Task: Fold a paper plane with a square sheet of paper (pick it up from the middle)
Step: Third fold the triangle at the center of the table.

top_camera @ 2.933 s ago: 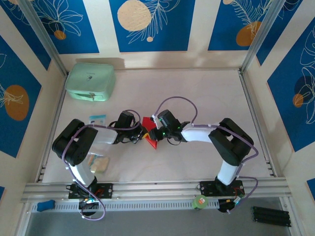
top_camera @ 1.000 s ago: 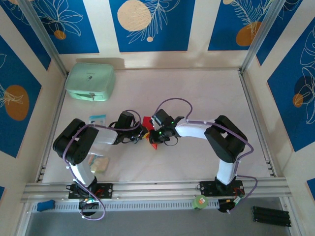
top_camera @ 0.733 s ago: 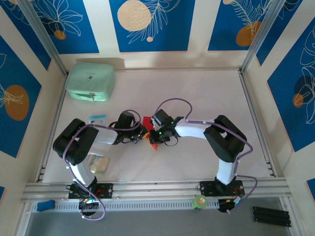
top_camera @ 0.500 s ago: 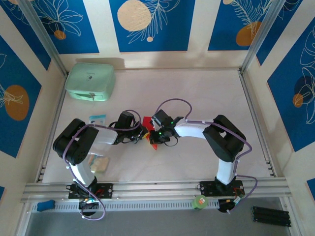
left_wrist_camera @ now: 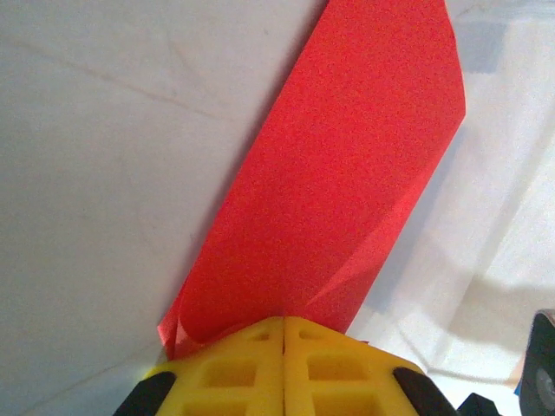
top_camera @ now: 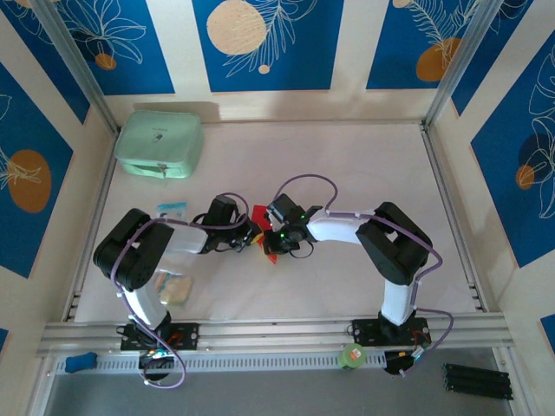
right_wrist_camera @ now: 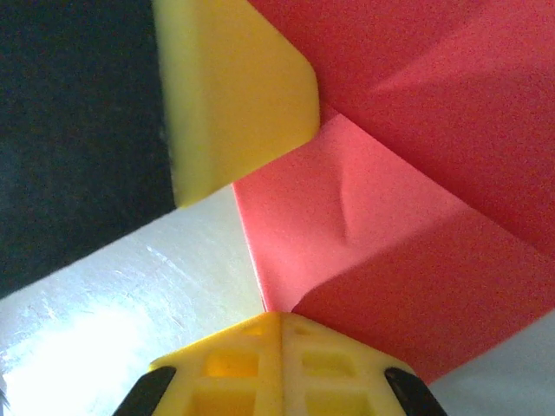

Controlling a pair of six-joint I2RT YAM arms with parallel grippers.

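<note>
White table point(top_camera: 347, 173) bears a mint-green case point(top_camera: 159, 144) and pale packet point(top_camera: 173, 289).

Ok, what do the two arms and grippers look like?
The left arm and right arm have white shells, black joints and purple cables looping alongside. A green light glows near the right wrist. The left gripper and right gripper have yellow fingers with square recesses.

The paper point(left_wrist_camera: 338, 182) is plain bright red. The left gripper point(left_wrist_camera: 284, 322) and right gripper point(right_wrist_camera: 280, 319) have yellow tips. The surface point(top_camera: 347, 165) is off-white, with a mint-green case point(top_camera: 159, 144) at ten o'clock. The walls point(top_camera: 299, 52) carry blue panels with white leaf outlines and cream and orange discs.
</note>
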